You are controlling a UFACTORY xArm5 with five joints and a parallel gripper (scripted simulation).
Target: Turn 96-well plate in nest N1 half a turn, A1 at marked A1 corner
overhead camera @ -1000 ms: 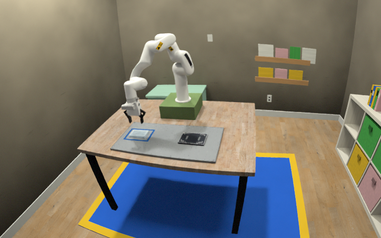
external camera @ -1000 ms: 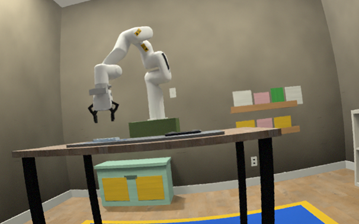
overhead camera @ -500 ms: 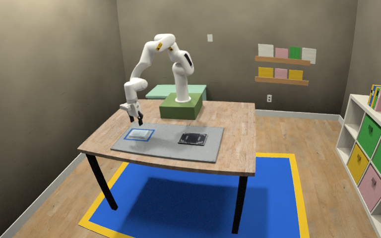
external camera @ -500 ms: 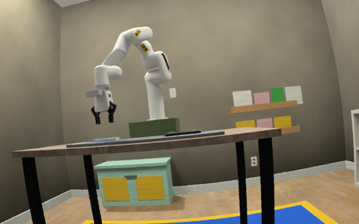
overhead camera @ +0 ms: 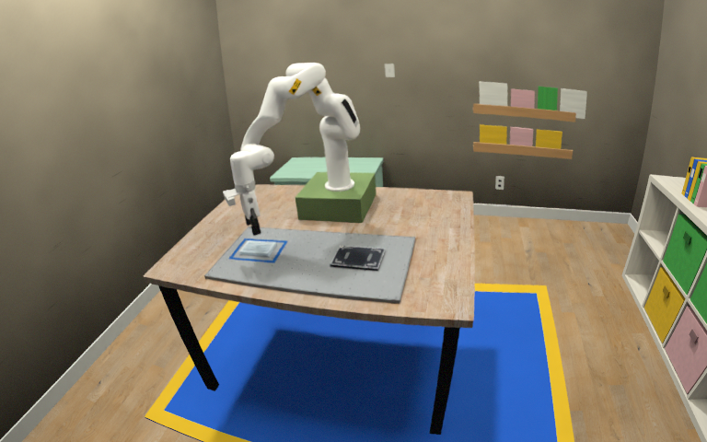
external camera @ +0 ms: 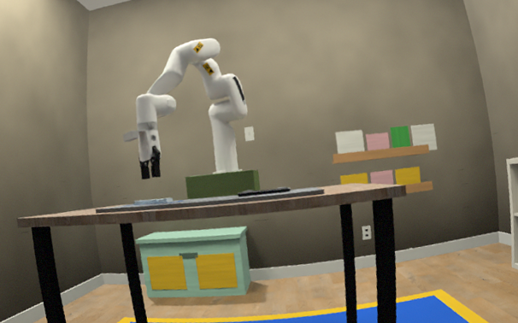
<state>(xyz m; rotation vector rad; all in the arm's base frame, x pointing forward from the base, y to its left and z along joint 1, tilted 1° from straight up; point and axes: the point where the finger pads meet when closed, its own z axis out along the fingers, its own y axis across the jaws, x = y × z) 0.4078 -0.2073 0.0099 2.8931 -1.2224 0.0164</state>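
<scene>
The pale 96-well plate (overhead camera: 259,250) lies flat on the grey mat (overhead camera: 312,268), inside a blue-outlined rectangle at the mat's left end. It also shows edge-on in the exterior view (external camera: 153,200). A black plate nest (overhead camera: 358,257) with white corner marks sits on the right part of the mat, with nothing in it. It appears in the exterior view as a thin dark slab (external camera: 264,192). My gripper (overhead camera: 254,227) (external camera: 150,171) points down above the plate's far edge, well clear of it. It is open and holds nothing. The plate's cut-off corner is too small to tell.
The arm's base stands on a green block (overhead camera: 336,198) at the back of the wooden table. A mint cabinet (external camera: 194,262) stands behind the table. A white cube shelf (overhead camera: 672,291) stands at the right wall.
</scene>
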